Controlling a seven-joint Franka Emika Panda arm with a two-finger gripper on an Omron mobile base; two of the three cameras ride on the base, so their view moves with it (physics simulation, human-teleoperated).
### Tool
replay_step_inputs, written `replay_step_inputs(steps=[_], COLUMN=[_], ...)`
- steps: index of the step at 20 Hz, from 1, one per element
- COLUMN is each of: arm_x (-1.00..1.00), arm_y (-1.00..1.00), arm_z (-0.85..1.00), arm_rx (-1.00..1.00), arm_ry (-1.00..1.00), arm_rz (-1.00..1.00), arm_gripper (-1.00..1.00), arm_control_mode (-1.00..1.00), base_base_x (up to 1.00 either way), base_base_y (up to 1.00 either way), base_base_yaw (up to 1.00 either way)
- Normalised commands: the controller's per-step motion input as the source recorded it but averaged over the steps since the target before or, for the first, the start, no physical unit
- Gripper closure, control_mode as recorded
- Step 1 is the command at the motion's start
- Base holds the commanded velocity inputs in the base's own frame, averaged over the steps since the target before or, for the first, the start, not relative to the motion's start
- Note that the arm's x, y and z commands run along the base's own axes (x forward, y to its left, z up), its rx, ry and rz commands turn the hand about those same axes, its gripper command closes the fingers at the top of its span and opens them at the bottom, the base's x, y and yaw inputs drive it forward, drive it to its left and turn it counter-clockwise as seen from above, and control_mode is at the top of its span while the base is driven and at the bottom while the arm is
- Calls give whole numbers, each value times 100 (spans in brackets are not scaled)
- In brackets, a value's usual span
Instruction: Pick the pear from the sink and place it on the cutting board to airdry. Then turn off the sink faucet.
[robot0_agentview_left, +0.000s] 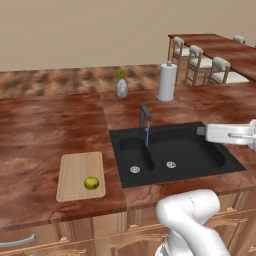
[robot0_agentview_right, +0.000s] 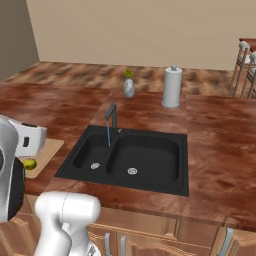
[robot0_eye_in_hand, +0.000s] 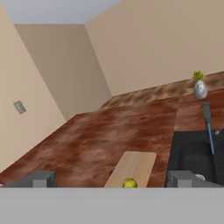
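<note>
The yellow-green pear (robot0_agentview_left: 91, 183) rests on the near end of the light wooden cutting board (robot0_agentview_left: 75, 172), left of the black double-basin sink (robot0_agentview_left: 200, 160). It also shows on the board's edge (robot0_agentview_right: 30, 163) and low between the fingertips (robot0_eye_in_hand: 129, 183). The dark faucet (robot0_agentview_left: 144, 116) stands behind the sink, and a thin blue stream runs from it into the narrow basin. My gripper (robot0_eye_in_hand: 111, 179) is open with its tips wide apart and nothing in them. It hangs well above the counter, looking along the cutting board (robot0_eye_in_hand: 133, 168) with the faucet (robot0_eye_in_hand: 206, 114) to the right.
A grey vase with a yellow flower (robot0_agentview_left: 122, 87) and a paper towel roll (robot0_agentview_left: 167, 81) stand behind the sink. A dining table with chairs (robot0_agentview_left: 210, 62) is at the back right. Bare brown counter (robot0_agentview_left: 45, 125) spreads left of the sink.
</note>
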Motion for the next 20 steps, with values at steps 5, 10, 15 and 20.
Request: replay_step_inputs(steps=[5, 10, 15, 20], arm_x=[-11, -7, -3, -19], arm_y=[-35, -16, -6, -9], arm_z=[0, 0, -4, -10], arm_rx=[-1, 0, 0, -1], arm_ry=[0, 0, -7, -34], arm_rz=[11, 9, 8, 8], arm_gripper=[-100, -100, -100, -100], arm_control_mode=[-100, -100, -100, -100], base_base_x=[0, 0, 0, 0], base_base_y=[0, 0, 0, 0], base_base_yaw=[0, 0, 0, 0])
